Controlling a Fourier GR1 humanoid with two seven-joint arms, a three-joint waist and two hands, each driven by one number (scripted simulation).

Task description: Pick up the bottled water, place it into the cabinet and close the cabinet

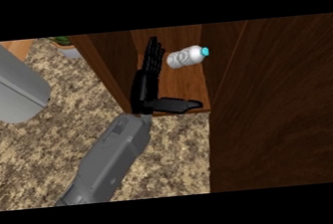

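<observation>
A: One bottle (185, 57) in view, lying on its side on the cabinet (189, 89) shelf, blue cap pointing right, toward the inside of the right wall

B: Which hand?

A: Only one forearm shows, coming up from the lower left. I read it as the left hand (149, 80). Right hand is not in view

B: Holding it?

A: No. Fingers are straight and point up into the cabinet, thumb sticks out sideways along the shelf's front edge. Fingertips are just beside the bottle's base, maybe touching, can't tell. Nothing curled round anything, so it's released

B: Why that pose?

A: My guess: the bottle has been let go inside and the flat hand is either clear of it or nudging it deeper. On its side it can roll, so I'd watch it when pulling out

B: Door?

A: Big dark wood panel (280, 104) on the right looks like the open door, swung out toward the camera. Closing isn't done. Placing looks done, so the task is about two thirds along by my read

B: Surroundings?

A: Speckled brown stone counter (40, 155) under the arm. Grey rounded thing (9, 88) at upper left, can't identify. A bit of green, probably a plant (61, 41), behind the cabinet's left wall
</observation>
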